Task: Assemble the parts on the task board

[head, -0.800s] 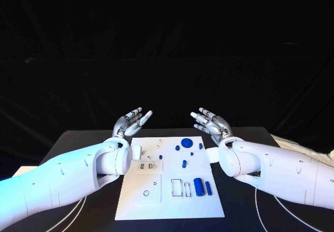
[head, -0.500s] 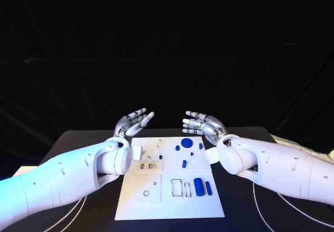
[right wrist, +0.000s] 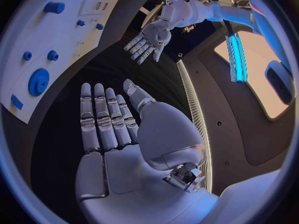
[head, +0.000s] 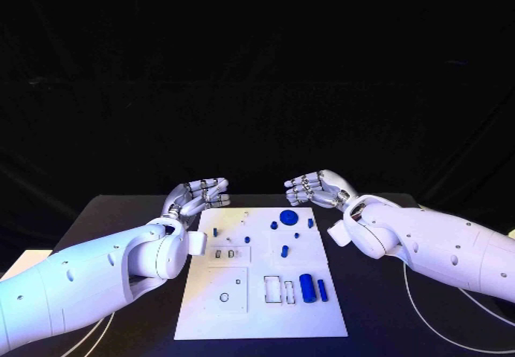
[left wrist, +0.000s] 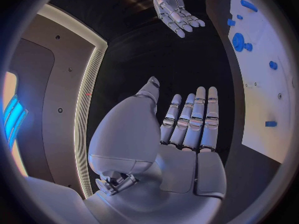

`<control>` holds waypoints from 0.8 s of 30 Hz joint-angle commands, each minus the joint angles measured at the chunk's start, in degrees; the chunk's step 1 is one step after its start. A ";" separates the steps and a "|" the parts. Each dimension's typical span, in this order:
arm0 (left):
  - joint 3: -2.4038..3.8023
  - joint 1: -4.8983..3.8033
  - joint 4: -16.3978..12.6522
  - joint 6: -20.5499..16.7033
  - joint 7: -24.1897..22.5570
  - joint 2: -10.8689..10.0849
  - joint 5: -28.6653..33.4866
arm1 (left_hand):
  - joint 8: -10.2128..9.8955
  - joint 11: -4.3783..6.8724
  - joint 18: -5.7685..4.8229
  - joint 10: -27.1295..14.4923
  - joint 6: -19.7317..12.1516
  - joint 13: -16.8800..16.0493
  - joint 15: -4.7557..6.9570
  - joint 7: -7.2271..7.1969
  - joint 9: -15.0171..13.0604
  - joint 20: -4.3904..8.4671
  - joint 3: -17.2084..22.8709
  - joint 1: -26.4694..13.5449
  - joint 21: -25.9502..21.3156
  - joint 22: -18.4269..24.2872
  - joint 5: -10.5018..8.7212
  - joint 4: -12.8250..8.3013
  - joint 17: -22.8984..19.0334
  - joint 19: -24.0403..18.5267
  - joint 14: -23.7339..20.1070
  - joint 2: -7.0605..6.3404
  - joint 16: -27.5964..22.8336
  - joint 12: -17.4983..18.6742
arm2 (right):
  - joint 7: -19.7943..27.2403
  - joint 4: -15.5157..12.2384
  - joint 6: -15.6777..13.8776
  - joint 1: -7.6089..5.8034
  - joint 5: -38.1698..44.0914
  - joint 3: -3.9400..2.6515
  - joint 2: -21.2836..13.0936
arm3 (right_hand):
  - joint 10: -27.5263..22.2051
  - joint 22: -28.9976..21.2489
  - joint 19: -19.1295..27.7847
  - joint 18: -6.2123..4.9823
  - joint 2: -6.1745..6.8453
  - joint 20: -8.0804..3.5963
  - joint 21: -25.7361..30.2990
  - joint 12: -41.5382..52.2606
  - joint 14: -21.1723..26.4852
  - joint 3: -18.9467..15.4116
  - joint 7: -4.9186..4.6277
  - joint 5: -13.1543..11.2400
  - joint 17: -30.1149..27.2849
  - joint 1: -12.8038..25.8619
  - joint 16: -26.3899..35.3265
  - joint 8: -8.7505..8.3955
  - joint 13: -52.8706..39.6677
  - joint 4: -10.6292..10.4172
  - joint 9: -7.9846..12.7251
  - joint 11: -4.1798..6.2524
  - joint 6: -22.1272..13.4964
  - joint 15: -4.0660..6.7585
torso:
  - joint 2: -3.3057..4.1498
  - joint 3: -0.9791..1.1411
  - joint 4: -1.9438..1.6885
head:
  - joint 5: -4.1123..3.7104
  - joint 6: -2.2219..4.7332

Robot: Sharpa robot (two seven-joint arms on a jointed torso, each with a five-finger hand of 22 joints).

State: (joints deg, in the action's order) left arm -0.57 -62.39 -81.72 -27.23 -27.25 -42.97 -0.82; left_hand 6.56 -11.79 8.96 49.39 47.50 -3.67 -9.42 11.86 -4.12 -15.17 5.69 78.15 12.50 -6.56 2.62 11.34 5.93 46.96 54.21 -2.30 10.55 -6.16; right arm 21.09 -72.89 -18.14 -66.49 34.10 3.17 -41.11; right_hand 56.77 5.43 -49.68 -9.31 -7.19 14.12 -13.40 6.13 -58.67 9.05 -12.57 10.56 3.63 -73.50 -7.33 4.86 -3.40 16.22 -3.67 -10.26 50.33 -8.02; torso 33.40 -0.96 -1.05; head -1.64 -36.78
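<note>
At about ten o'clock from the middle of the task board (head: 263, 297), the left hand (head: 197, 196) hovers just off the board's far left corner, holding nothing; the left wrist view shows its fingers (left wrist: 196, 117) straight and laid side by side with the thumb apart, but it is partly closed and still closing. Moving rightward, the white board lies lengthwise down the middle of the bench (head: 118, 216), and the blue parts are all on it: a round gear (head: 288, 218) near the far edge at twelve o'clock, small pegs (head: 284, 251) scattered below it, and two longer blue bars (head: 311, 288) lying side by side toward four o'clock, next to white slots. At about two o'clock the right hand (head: 317, 189) hangs just beyond the far right corner, also empty, its fingers extended and together in its own wrist view (right wrist: 102, 119). I judge that assembly has not yet begun. The main risk from here is a descent with bunched fingers: they could sweep several small pegs at once or roll a bar off the board, since the parts sit close together. Both forearms flank the board's long edges closely, so an inward swing could nudge the plate. Open room lies beyond the far edge.
</note>
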 commanded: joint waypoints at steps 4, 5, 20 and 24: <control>0.17 -0.55 -3.53 3.47 -0.62 -2.22 -1.08 | -0.01 2.03 1.64 7.45 6.37 -0.12 2.86 0.87 0.23 2.30 0.13 0.39 2.48 -0.45 0.16 -3.32 1.67 10.50 10.55 1.95 2.18 -0.34 | -4.74 -0.62 -2.15 -0.84 18.62 -0.52 -0.02 | 8.75 1.15 -8.44 -1.26 3.19 -3.47 -4.63 -1.37 -12.18 5.41 0.95 0.89 1.11 -0.48 -1.47 -0.84 -0.39 0.36 -0.17 2.36 6.41 3.54 | 2.64 -0.61 -0.44 | -0.24 0.14; 0.17 -0.64 -4.07 3.67 -0.52 -2.54 -1.62 | -0.08 2.17 1.65 7.92 6.61 -0.15 3.00 0.86 0.25 2.51 0.07 0.21 2.61 -0.47 0.13 -3.41 1.90 11.11 11.23 1.99 2.33 -0.36 | -5.98 -0.77 -2.29 -1.02 20.88 -0.60 -0.01 | 9.87 1.61 -9.68 -1.28 3.53 -4.10 -5.63 -1.07 -13.72 5.48 1.15 1.10 1.48 -0.62 -2.10 -0.71 -0.50 0.36 -0.23 2.75 6.92 4.07 | 2.97 -0.67 -0.53 | -0.33 0.30; 1.18 -0.99 -13.67 5.06 0.22 -6.54 -0.97 | -0.84 2.85 1.53 10.98 8.34 -0.34 4.19 0.59 0.32 3.77 -0.40 -0.80 3.23 -0.56 0.14 -4.49 4.12 14.94 15.39 2.26 3.73 -0.05 | -21.03 -2.10 4.31 -4.35 54.70 -1.32 1.54 | 13.18 10.70 -20.16 -1.05 6.87 -9.51 -22.44 -2.33 -27.89 4.51 3.72 2.52 11.42 1.40 -15.16 -1.03 -0.45 -0.16 -0.22 5.73 10.37 8.68 | 7.64 -1.66 -1.32 | -2.12 1.86; 1.32 -1.06 -15.46 5.01 0.46 -7.28 0.18 | -0.88 2.85 1.52 10.98 8.35 -0.33 4.21 0.62 0.33 3.80 -0.43 -0.84 3.23 -0.56 0.14 -4.53 4.20 15.02 15.46 2.24 3.79 0.00 | -22.89 -2.53 5.95 -5.11 60.08 -1.36 1.94 | 12.65 12.82 -20.64 -1.07 6.98 -9.70 -26.01 -2.40 -27.98 5.20 4.11 2.39 15.63 2.51 -21.45 -1.07 -0.46 -0.38 -0.23 5.94 10.55 8.86 | 8.55 -1.77 -1.49 | -2.31 2.17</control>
State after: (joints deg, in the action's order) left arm 0.67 -63.33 -96.55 -23.71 -26.82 -50.16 -2.12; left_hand 5.95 -8.90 9.82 60.01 55.59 -3.95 -5.22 12.47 -3.85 -11.37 5.29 77.55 15.53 -7.05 2.62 7.19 10.08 61.54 69.24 -0.37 13.99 -6.21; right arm 2.32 -75.18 -15.74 -71.46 84.22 1.84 -39.30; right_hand 69.68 17.92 -70.00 -10.17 -0.16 4.41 -38.86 3.90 -83.97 13.98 -8.61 12.99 18.60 -71.62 -27.80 3.96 -3.80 15.86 -3.88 -4.46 60.78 0.56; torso 40.91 -2.55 -2.37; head -3.76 -34.83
